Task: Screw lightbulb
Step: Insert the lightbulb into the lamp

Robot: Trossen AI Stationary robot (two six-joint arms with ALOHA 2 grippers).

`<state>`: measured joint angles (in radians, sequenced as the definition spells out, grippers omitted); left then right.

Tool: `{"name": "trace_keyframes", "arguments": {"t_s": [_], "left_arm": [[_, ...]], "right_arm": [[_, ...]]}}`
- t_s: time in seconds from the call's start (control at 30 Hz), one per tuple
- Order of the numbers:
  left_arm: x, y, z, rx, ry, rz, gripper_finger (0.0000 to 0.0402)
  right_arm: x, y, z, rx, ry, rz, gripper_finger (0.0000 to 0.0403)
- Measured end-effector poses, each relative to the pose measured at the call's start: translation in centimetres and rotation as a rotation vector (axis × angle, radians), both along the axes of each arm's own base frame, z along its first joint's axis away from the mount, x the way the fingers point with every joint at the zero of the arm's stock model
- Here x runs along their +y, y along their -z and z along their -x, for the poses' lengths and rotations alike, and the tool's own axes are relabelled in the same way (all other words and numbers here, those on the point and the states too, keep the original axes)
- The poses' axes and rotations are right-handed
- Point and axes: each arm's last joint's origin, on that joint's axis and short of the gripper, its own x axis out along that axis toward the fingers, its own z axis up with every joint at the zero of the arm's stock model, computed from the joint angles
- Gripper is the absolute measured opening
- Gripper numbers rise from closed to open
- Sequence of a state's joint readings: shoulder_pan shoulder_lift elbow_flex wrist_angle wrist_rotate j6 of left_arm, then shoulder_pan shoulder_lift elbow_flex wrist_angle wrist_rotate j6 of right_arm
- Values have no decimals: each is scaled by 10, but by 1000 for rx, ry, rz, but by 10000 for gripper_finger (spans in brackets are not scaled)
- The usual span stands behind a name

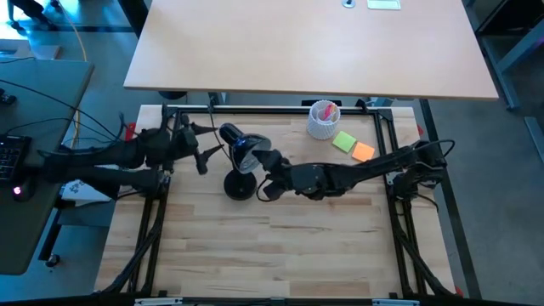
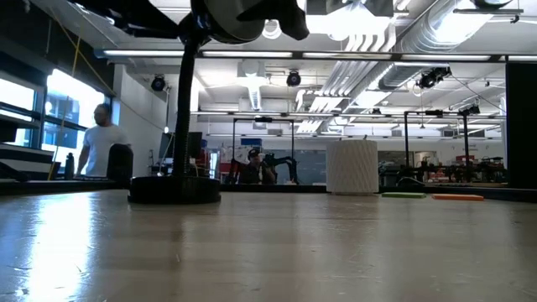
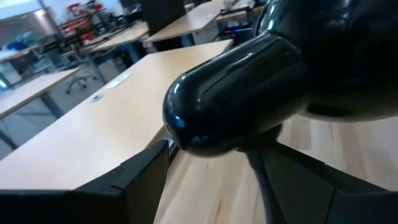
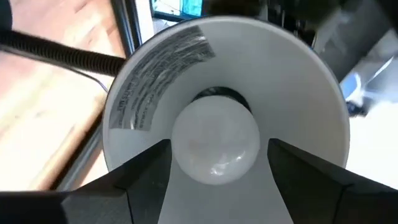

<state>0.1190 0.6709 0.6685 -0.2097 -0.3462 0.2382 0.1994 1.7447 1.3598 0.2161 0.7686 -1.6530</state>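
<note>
The black desk lamp stands on its round base (image 1: 239, 185) left of the table's middle, with its cone shade (image 1: 244, 146) raised on a bent neck. The small white lightbulb (image 4: 215, 146) sits in the middle of the shade's white inside (image 4: 280, 81), against the dark socket. My right gripper (image 4: 217, 163) reaches into the shade's mouth from the table's right and is open. One finger stands on each side of the bulb, and a narrow gap shows on one side. My left gripper (image 1: 206, 155) comes from the left and is part open near the shade's back. My left gripper nears the lamp head's rounded black back (image 3: 186, 134) with its two fingers open, coming level from the table's left. The head hides one fingertip. The lamp's neck (image 3: 264, 180) runs down between the fingers. Whether my right gripper's finger (image 4: 155, 168) touches the bulb, I cannot tell.
A white ribbed cup (image 1: 323, 120) stands at the far right, with a green pad (image 1: 344, 141) and an orange pad (image 1: 363, 152) beside it. A pale desk (image 1: 306, 51) lies beyond the far edge. People (image 2: 101, 143) show in the room behind.
</note>
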Motion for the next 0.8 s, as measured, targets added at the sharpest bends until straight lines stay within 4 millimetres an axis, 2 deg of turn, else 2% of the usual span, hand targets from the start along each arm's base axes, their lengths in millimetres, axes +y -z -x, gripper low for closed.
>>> {"name": "trace_keyframes", "arguments": {"t_s": [0.2,0.4,0.8], "left_arm": [[13,-2,-8,-30,90,-12,254],[17,-2,-16,-49,102,-34,254],[12,0,-25,-46,135,-18,254]], "right_arm": [[-14,2,-2,54,-14,42,263],[-17,2,-3,57,-50,38,263],[-17,2,-4,-158,-26,-315,263]]}}
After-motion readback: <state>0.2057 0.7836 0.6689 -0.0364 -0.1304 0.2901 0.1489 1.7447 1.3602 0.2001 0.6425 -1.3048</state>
